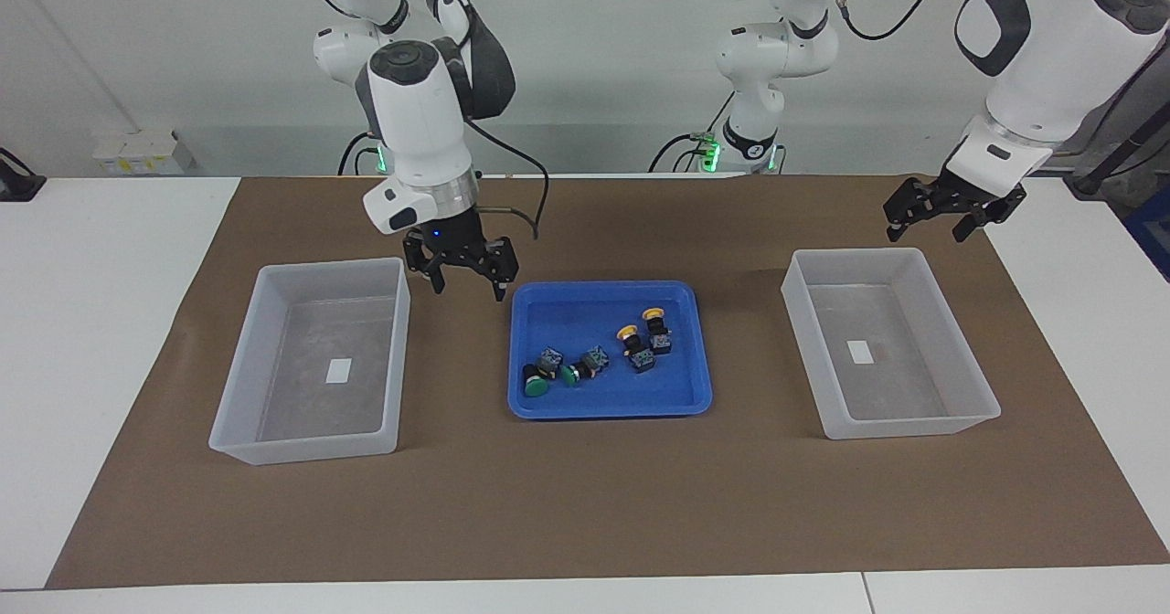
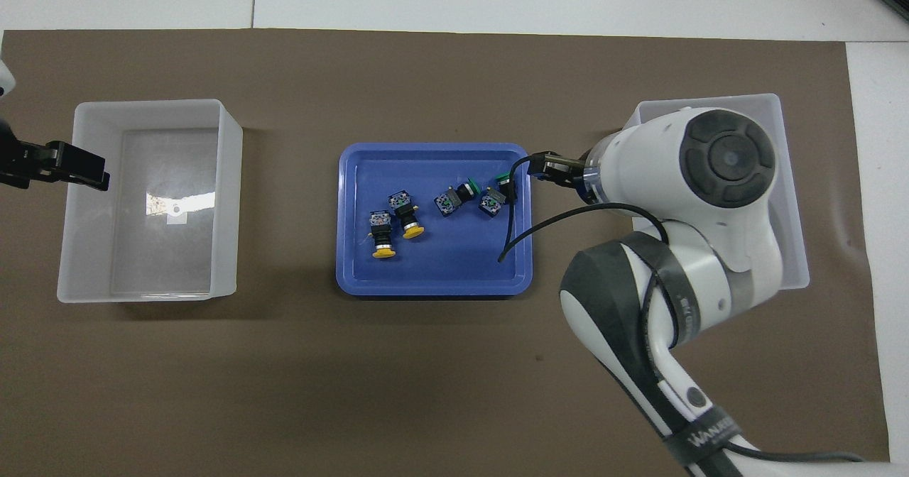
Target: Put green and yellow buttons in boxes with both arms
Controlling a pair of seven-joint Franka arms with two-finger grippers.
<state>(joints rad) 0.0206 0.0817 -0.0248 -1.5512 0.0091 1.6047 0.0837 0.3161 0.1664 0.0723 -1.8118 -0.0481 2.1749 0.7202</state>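
Blue tray centred on brown mat.

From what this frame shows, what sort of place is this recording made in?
Probably a robotics lab bench: two white arms mounted at a white table covered with a brown mat, a blue tray of push-button switches between two plastic bins, and bare walls with cabling.

Robotics lab bench: two white arms mounted at a white table, brown paper mat, bare grey wall.
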